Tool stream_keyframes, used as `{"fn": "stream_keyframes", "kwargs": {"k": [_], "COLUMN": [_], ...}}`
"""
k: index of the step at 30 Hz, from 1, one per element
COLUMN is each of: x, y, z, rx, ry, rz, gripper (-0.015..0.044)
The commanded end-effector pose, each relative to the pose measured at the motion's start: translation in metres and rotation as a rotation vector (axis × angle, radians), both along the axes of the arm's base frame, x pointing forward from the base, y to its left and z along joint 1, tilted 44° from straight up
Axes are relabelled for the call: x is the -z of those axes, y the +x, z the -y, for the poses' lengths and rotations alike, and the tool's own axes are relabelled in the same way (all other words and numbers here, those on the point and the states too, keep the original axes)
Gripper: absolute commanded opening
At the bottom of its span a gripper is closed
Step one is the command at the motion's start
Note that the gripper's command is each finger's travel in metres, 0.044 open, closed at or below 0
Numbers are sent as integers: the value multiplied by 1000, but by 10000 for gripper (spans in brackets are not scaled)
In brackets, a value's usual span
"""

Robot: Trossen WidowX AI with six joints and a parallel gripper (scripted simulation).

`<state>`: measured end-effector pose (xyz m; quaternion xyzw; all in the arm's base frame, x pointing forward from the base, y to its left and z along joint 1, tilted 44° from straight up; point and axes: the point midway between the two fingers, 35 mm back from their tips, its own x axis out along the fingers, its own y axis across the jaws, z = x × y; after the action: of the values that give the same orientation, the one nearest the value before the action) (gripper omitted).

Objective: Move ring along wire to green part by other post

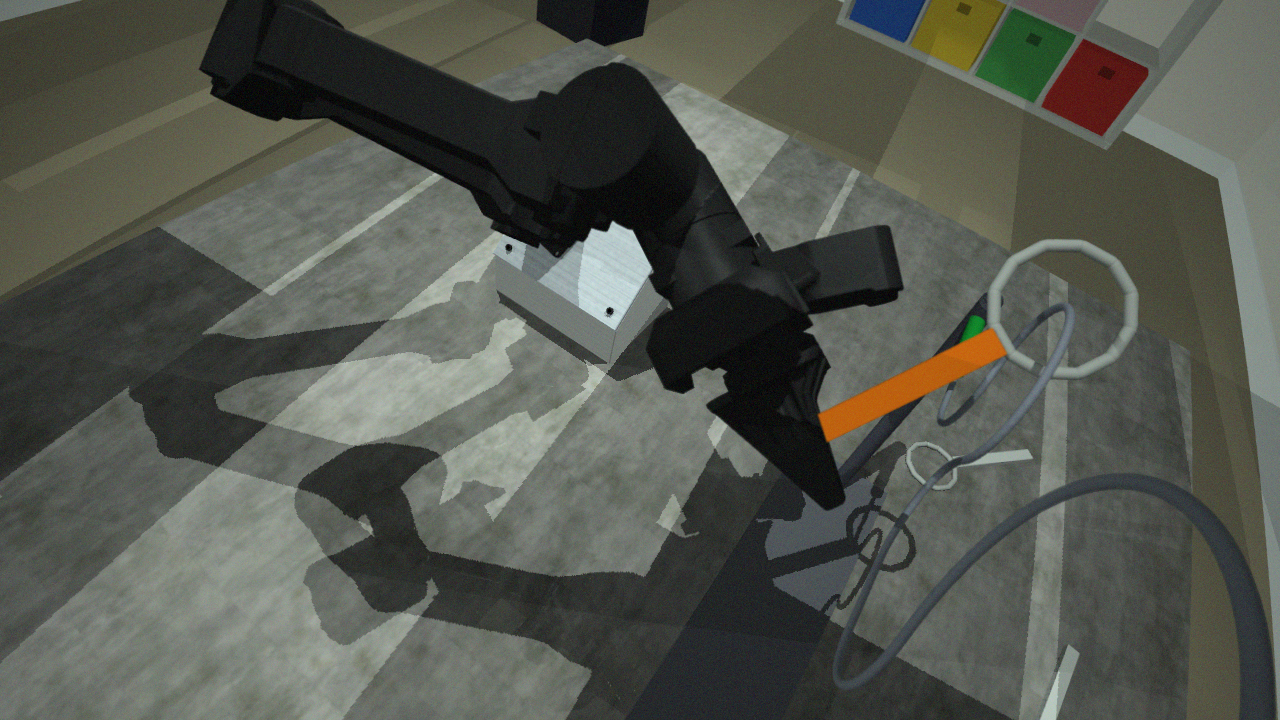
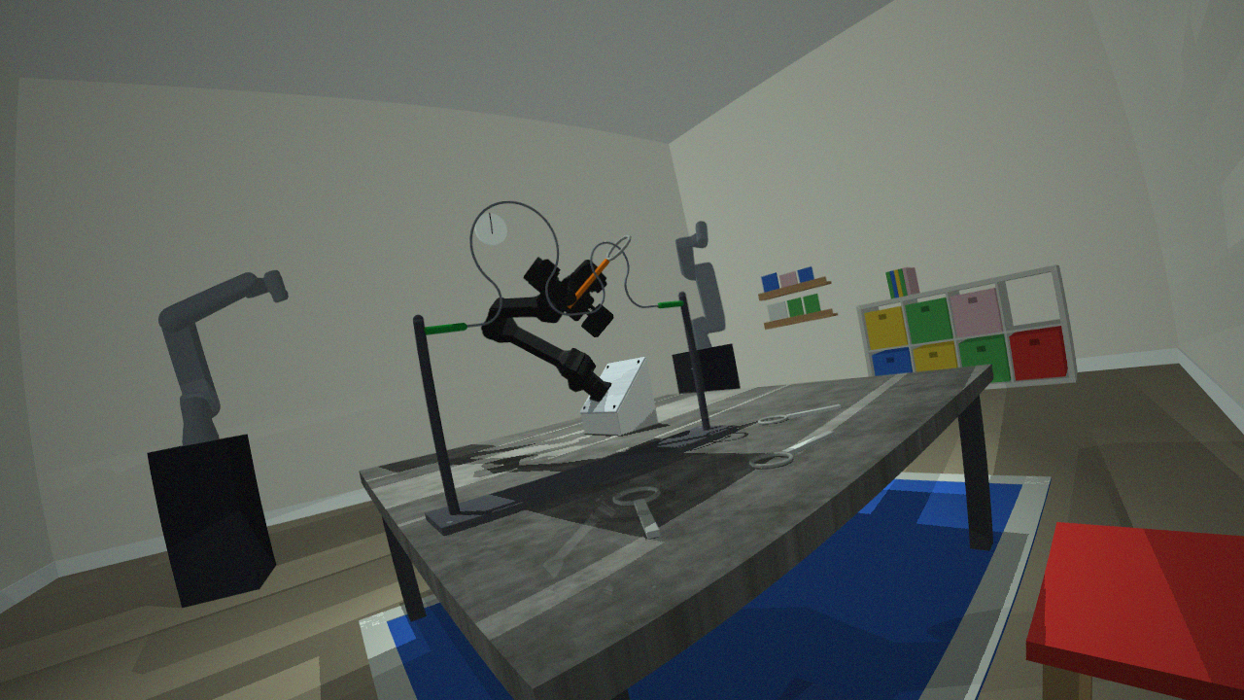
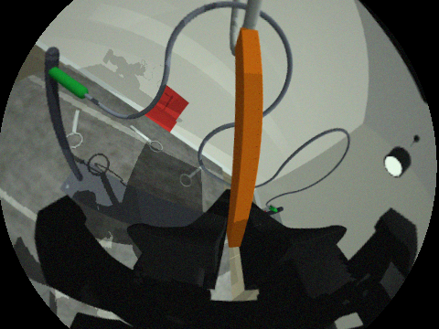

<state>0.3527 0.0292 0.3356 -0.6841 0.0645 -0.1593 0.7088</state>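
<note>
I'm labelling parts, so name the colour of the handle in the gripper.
Orange; clearest in the wrist view.

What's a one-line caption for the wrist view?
End effector gripping the orange handle, wire looping behind it.

1. My black arm rises from a sloped white block (image 2: 608,422) and bends back toward a looping wire (image 2: 508,202).
2. My gripper (image 2: 571,304) is closed on an orange handle (image 2: 591,283), tilted, its ring (image 2: 628,239) uppermost.
3. Two dark posts (image 2: 434,417) (image 2: 696,366) carry the wire's green ends.
4. Loose pale rings (image 2: 636,491) lie on the grey table (image 2: 739,531).
</note>
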Motion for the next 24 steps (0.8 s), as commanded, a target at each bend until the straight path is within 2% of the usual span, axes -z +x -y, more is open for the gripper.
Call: {"fn": "stream_keyframes", "kwargs": {"k": [1,24], "x": [-4,-43], "y": [0,-3], "z": [-1,-12], "rx": [-5,8], "ry": [-84,-609], "rz": [12,118], "gripper": [-150,-150]}}
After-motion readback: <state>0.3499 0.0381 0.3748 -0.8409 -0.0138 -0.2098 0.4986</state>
